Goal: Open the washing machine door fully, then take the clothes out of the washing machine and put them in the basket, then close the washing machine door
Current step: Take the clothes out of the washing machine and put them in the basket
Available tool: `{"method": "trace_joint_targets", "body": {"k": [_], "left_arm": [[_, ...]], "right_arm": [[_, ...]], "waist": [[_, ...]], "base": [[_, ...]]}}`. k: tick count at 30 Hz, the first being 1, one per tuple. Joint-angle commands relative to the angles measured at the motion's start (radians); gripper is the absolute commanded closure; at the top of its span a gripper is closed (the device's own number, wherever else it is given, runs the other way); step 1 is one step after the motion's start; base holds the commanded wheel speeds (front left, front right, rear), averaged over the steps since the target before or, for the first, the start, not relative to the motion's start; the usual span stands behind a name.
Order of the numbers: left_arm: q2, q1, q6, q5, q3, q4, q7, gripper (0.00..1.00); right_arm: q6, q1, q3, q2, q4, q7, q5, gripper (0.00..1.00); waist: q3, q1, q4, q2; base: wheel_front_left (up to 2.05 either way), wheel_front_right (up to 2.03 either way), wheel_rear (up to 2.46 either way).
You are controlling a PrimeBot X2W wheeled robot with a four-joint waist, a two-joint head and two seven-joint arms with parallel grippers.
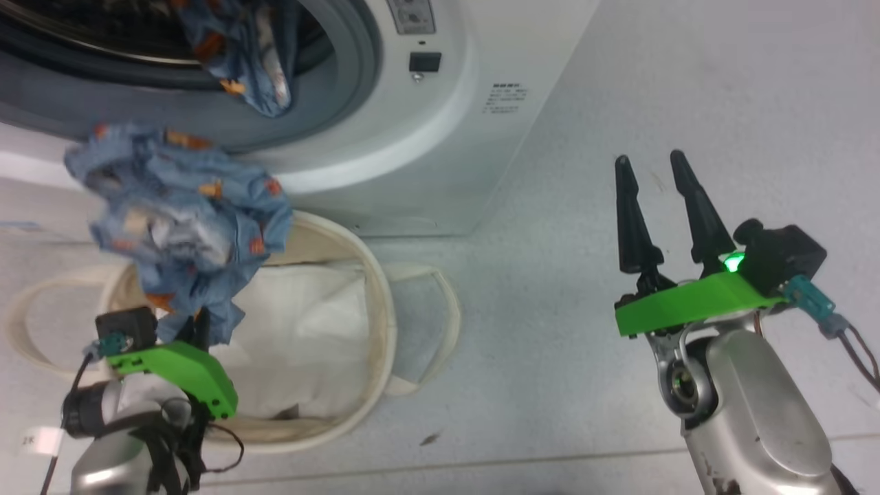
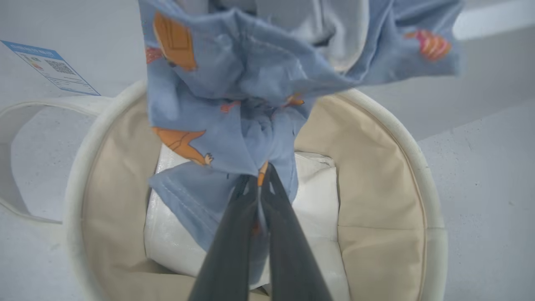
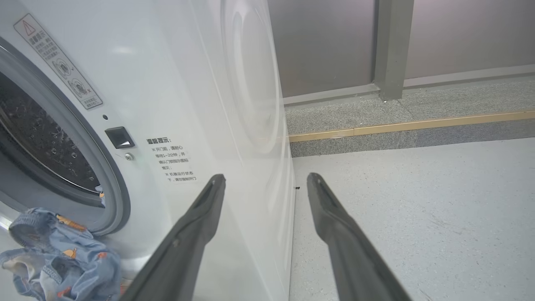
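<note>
Your arms (image 1: 756,405) wear silver shells, each capped by a bright green plate (image 1: 694,302). The right gripper (image 1: 650,161) has two black tapered fingers (image 1: 698,213), a glowing green lamp (image 1: 733,261), a black box (image 1: 784,258) and a teal plug (image 1: 811,299) with brown wires (image 1: 863,350). A black cable (image 1: 230,457) loops beside the left gripper (image 2: 260,175).

Seen from the right wrist: a pale grey speckled floor (image 3: 418,217) meets a raised grey stone step (image 3: 355,110) edged with a brass-coloured strip (image 3: 418,124), below frosted grey wall panels (image 3: 326,42) and a dark grey post (image 3: 391,46).
</note>
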Motion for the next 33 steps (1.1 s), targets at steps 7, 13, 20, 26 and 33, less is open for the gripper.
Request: {"method": "trace_joint_targets", "body": {"k": [7,13,20,26,33], "left_arm": [[0.039,-0.040,-0.006,-0.016,0.021,0.020,-0.016,0.32],[0.033,-0.041,-0.006,-0.038,0.006,0.027,-0.017,0.00],[0.026,-0.029,-0.006,-0.047,-0.023,0.035,-0.012,0.00],[0.036,-0.025,-0.006,-0.039,-0.051,0.028,-0.016,0.00],[0.073,0.028,0.000,-0.013,0.007,-0.109,-0.017,0.00]], "right_arm": [[0.000,-0.029,0.007,0.010,-0.047,-0.012,-0.009,0.00],[0.000,-0.032,0.005,0.010,-0.048,-0.012,-0.010,0.00],[0.000,-0.032,0.010,0.010,-0.041,-0.012,-0.010,0.00],[0.000,-0.027,0.012,0.011,-0.029,-0.012,-0.007,0.00],[0.000,-0.010,0.017,0.011,-0.010,-0.012,0.001,0.00]], "waist": [[0.059,0.0000,-0.019,0.0000],[0.062,0.0000,-0.017,0.0000],[0.049,0.0000,-0.014,0.0000],[0.016,0.0000,-0.008,0.0000],[-0.053,0.0000,0.007,0.0000]], "base": [[0.00,0.00,0.00],[0.00,0.00,0.00],[0.00,0.00,0.00],[0.00,0.00,0.00],[0.00,0.00,0.00]]}}
